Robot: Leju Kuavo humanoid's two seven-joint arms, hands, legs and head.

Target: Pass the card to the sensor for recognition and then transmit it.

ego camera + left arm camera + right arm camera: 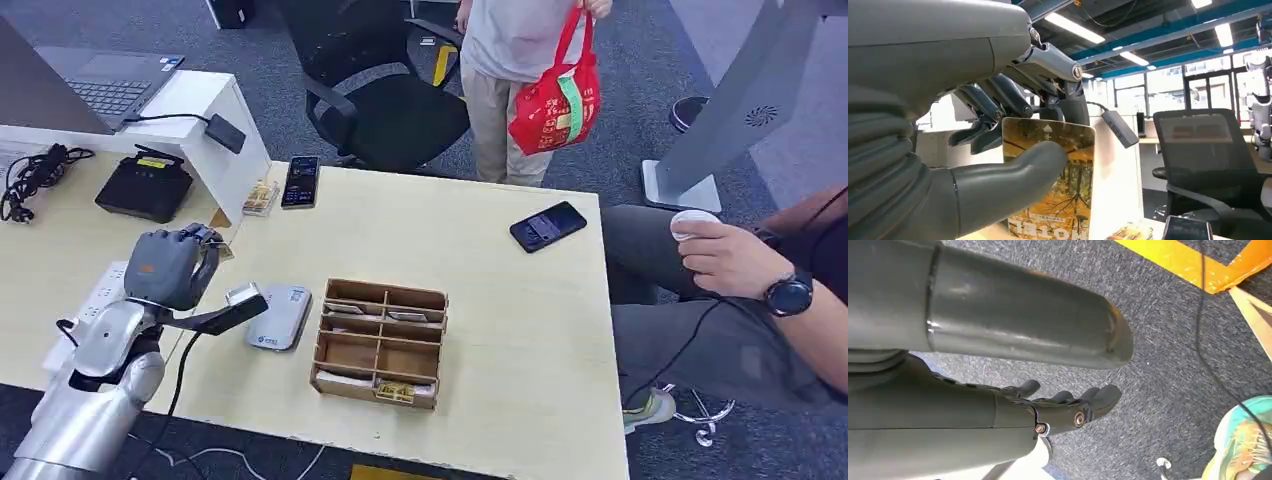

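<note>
My left hand (170, 268) pinches the hotel card (1053, 175) between thumb and fingers, above the desk's (520, 330) left edge. My right hand (1068, 407) hangs over carpet, fingers loosely apart, holding nothing.

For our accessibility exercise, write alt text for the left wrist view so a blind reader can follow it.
The robot's left hand holds a yellow-orange card upright, pinched between its thick grey thumb and darker fingers. Behind it are a white partition, a black office chair and ceiling lights.
</note>
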